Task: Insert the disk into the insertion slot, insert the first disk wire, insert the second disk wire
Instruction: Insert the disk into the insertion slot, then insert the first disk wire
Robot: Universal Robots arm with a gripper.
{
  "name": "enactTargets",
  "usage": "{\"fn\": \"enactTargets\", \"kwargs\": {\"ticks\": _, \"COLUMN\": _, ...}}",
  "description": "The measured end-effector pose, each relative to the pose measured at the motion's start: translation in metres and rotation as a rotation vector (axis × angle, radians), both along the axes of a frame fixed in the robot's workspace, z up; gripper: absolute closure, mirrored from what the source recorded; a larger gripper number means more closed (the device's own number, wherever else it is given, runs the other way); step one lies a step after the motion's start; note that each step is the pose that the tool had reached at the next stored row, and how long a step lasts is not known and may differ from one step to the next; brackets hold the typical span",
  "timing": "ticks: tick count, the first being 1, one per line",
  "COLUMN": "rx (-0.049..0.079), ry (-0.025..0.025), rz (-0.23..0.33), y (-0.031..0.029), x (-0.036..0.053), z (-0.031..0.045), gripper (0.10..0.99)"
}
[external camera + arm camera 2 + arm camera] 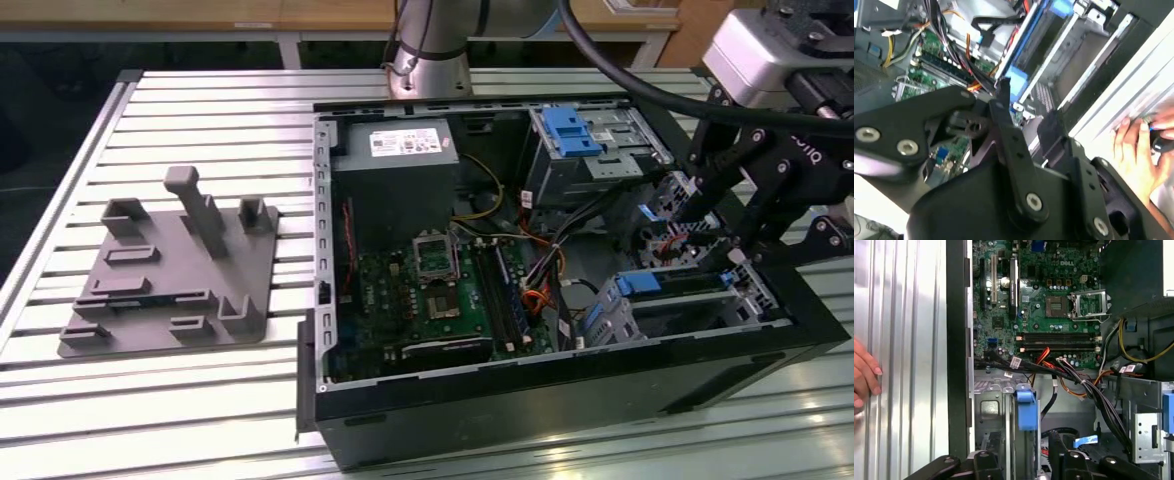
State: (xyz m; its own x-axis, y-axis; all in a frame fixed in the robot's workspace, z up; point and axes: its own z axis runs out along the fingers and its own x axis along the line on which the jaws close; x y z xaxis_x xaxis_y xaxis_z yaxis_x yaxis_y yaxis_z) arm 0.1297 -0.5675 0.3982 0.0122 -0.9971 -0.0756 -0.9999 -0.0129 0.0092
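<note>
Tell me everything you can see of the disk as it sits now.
The disk seems to stand on edge in the insertion slot at a corner of the computer case, on the exterior view's right. Its blue plastic carrier shows a tab at one end and a long rail; the body reads as a thin dark slab, label hidden. The open gripper hangs above, astride the blue tab in the first wrist view; whether they touch cannot be told.

Out beside the gripper (1026,107), a person's hand (1139,150) is blurred and edge-cropped; what it holds is unclear.
</note>
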Motion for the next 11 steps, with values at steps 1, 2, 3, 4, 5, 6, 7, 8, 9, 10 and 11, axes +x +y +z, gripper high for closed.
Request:
{"fn": "enactTargets", "kwargs": {"ticks": 1, "rx": 0.000, "ry": 0.0000, "rz": 0.000, "y": 0.0000, "x": 0.0000, "z": 0.0000, "gripper": 0.588}}
{"fn": "enactTargets", "kwargs": {"ticks": 2, "rx": 0.000, "ry": 0.0000, "rz": 0.000, "y": 0.0000, "x": 0.0000, "z": 0.0000, "gripper": 0.588}}
{"fn": "enactTargets", "kwargs": {"ticks": 3, "rx": 0.000, "ry": 0.0000, "rz": 0.000, "y": 0.0000, "x": 0.0000, "z": 0.0000, "gripper": 0.588}}
{"fn": "enactTargets", "kwargs": {"ticks": 4, "rx": 0.000, "ry": 0.0000, "rz": 0.000, "y": 0.0000, "x": 0.0000, "z": 0.0001, "gripper": 0.588}}
{"fn": "enactTargets", "kwargs": {"ticks": 5, "rx": 0.000, "ry": 0.0000, "rz": 0.000, "y": 0.0000, "x": 0.0000, "z": 0.0001, "gripper": 0.588}}
{"fn": "enactTargets", "kwargs": {"ticks": 6, "rx": -0.001, "ry": 0.0000, "rz": 0.000, "y": 0.0000, "x": 0.0000, "z": 0.0001, "gripper": 0.588}}
{"fn": "enactTargets", "kwargs": {"ticks": 7, "rx": -0.001, "ry": 0.0000, "rz": 0.000, "y": 0.0000, "x": 0.0000, "z": 0.0001, "gripper": 0.588}}
{"fn": "enactTargets", "kwargs": {"ticks": 8, "rx": -0.001, "ry": 0.0000, "rz": 0.000, "y": 0.0000, "x": 0.0000, "z": 0.0000, "gripper": 0.588}}
{"fn": "enactTargets", "kwargs": {"ticks": 9, "rx": -0.001, "ry": 0.0000, "rz": 0.000, "y": 0.0000, "x": 0.0000, "z": 0.0000, "gripper": 0.588}}
{"fn": "enactTargets", "kwargs": {"ticks": 10, "rx": -0.001, "ry": -0.0001, "rz": 0.000, "y": 0.0000, "x": 0.0000, "z": 0.0001, "gripper": 0.588}}
{"fn": "enactTargets", "kwargs": {"ticks": 11, "rx": -0.001, "ry": -0.0001, "rz": 0.000, "y": 0.0000, "x": 0.0000, "z": 0.0001, "gripper": 0.588}}
